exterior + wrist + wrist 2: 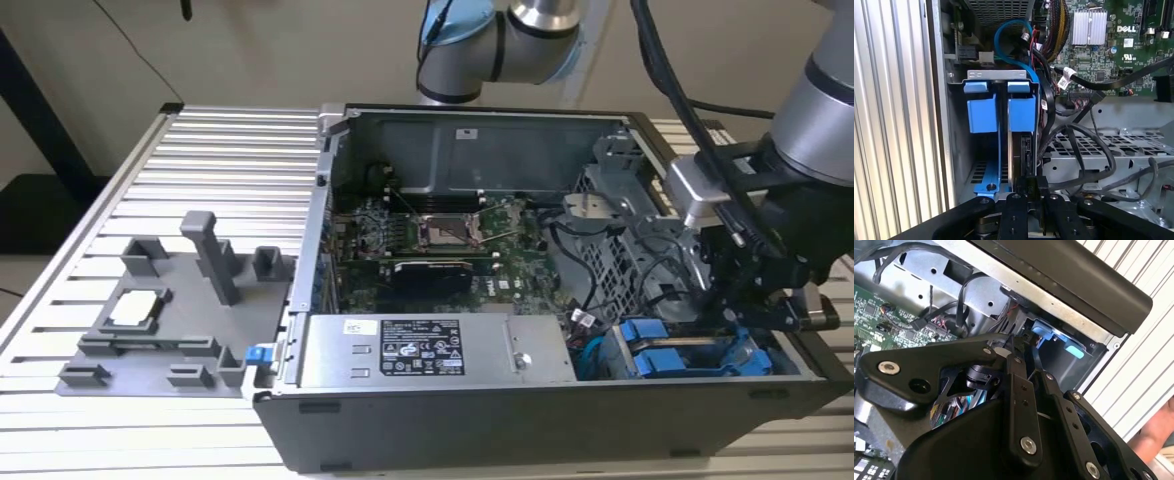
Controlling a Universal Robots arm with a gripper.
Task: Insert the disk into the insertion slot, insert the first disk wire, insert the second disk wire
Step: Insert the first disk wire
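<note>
End effector [1032, 196], closed on a black disk wire plug [1032, 183] just beside the disk [1021, 150] seated in the insertion slot [996, 75]; risk: tilted plug jams, loose cables [1079, 145] snag.

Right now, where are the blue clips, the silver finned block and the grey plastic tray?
blue clips [983, 116]: first wrist view, face of one clip.
silver finned block [1089, 27]: first wrist view, middle of its fins.
grey plastic tray [187, 315]: exterior view, bare floor.
</note>
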